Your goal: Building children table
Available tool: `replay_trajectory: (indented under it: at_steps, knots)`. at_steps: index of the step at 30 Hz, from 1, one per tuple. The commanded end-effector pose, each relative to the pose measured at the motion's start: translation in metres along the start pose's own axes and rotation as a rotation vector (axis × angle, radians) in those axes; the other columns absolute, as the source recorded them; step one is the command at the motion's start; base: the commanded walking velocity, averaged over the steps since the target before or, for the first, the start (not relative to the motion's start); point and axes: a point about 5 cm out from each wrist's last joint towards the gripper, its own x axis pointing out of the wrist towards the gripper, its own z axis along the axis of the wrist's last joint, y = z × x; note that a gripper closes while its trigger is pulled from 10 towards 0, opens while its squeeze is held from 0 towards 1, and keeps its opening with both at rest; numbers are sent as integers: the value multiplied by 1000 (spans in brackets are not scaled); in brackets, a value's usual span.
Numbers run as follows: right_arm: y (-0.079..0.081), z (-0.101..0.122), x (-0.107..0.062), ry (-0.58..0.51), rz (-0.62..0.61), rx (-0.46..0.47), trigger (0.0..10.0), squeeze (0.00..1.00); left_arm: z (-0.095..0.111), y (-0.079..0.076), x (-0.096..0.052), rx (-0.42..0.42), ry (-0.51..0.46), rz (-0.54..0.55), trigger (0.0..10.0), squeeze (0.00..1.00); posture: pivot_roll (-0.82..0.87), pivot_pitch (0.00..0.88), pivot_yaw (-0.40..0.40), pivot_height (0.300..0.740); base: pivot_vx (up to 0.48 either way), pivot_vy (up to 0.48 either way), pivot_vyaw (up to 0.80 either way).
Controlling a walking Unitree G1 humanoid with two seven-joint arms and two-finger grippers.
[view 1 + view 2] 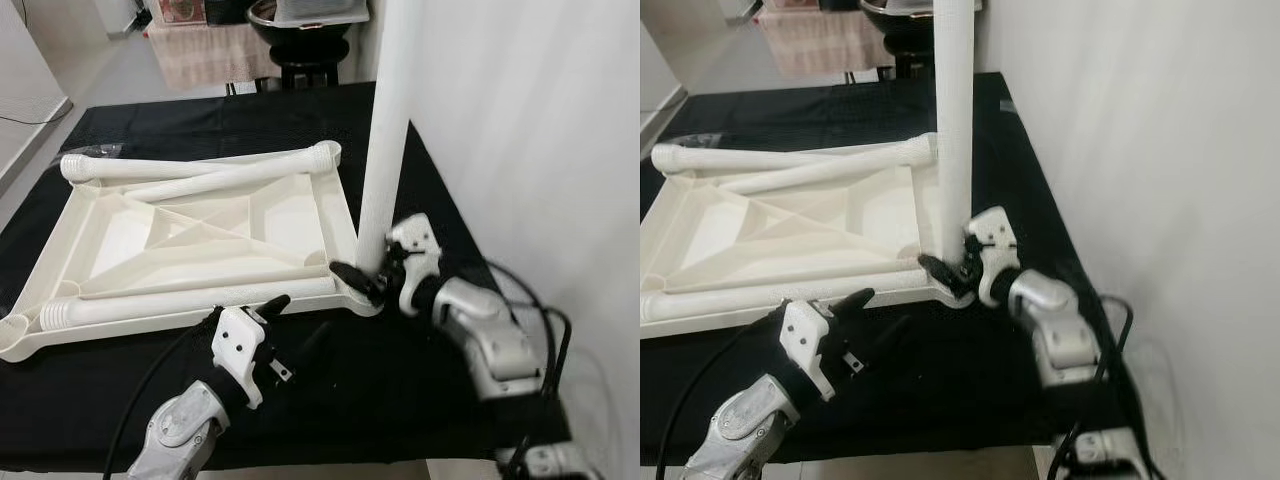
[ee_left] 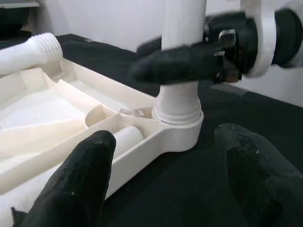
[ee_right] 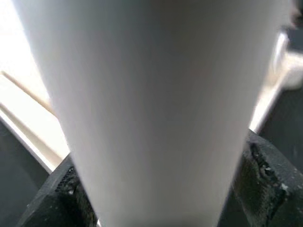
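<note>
Two hands work at the upturned tabletop's (image 1: 190,235) 4 o'clock corner on the black surface (image 1: 400,380): the right hand (image 1: 368,275) clamps the upright leg (image 1: 385,130), long axis vertical; the left hand (image 1: 268,322) hovers spread, holding nothing.

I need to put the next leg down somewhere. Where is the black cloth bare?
Bare: black cloth beyond the tabletop, and the strip before it, right of the left gripper. Crowded: the corner where the right gripper clamps the upright leg.
</note>
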Motion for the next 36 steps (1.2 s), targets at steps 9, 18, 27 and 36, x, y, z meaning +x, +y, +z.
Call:
replay_trajectory:
  at_steps: [9, 18, 27, 36]
  knots:
    - [-7, -6, 20, 53, 322, 25, 0, 0, -5, -4, -4, -10, 28, 2, 10000, 0, -28, 166, 32, 740, 0, 0, 0]
    - [-23, -16, 12, 59, 174, 12, 0, 0, -4, -6, -4, -15, 24, 2, 10000, 0, -43, 184, 25, 740, 0, 0, 0]
    - [8, -48, -6, 67, -538, 115, 0, 0, -3, -3, -4, -10, 22, 5, 10000, 0, -53, 200, 18, 740, 0, 0, 0]
    - [34, -53, 6, 117, -430, 118, 0, 0, -4, -1, -2, -14, 20, 13, 10000, 0, -63, 190, 17, 740, 0, 0, 0]
